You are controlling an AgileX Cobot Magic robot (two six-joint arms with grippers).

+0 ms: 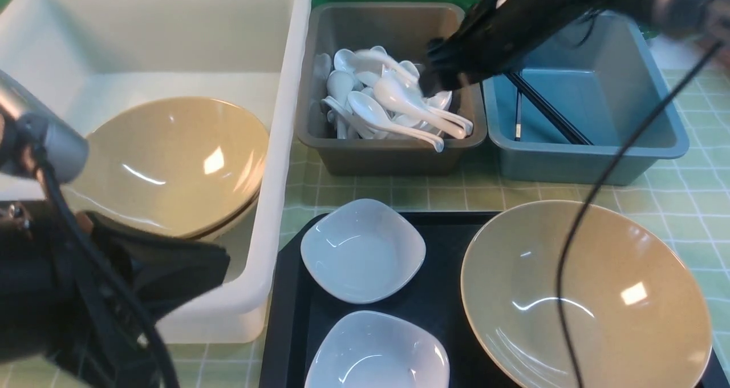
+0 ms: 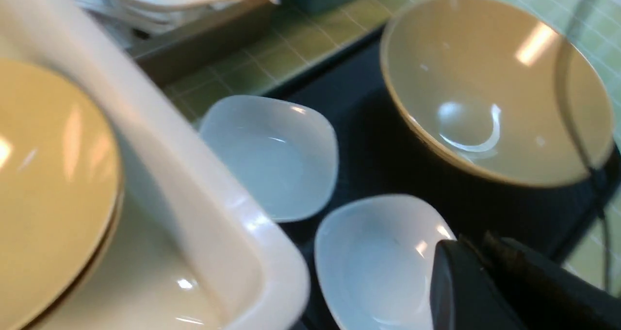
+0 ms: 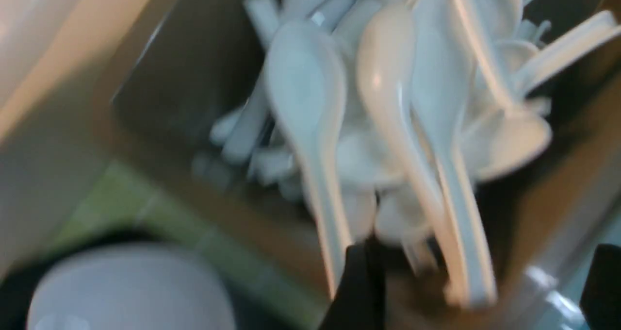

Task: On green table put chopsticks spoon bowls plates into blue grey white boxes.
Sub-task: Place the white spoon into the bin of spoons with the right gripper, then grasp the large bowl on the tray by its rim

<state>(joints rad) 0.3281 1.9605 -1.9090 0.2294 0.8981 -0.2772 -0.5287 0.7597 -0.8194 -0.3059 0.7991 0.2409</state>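
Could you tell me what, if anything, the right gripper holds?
Nothing: the right gripper has its fingers apart over glossy white spoons in the grey plastic box.

Directly beneath my right tool [image 1: 436, 83], glossy white spoons [image 1: 393, 105] lie heaped with their handles crossing in the grey box [image 1: 388, 160]. Just right of that tool, black chopsticks [image 1: 547, 111] lie slanted inside the blue box [image 1: 593, 165]. Ahead of my left tool [image 1: 219, 262], tan bowls [image 1: 171, 165] sit stacked and tilted in the white box [image 1: 285, 148]. To that tool's right, two white plates [image 1: 362, 251] rest upright, with a third bowl [image 1: 587, 296] beyond them. The boxes stand on the green table [image 1: 684, 194].
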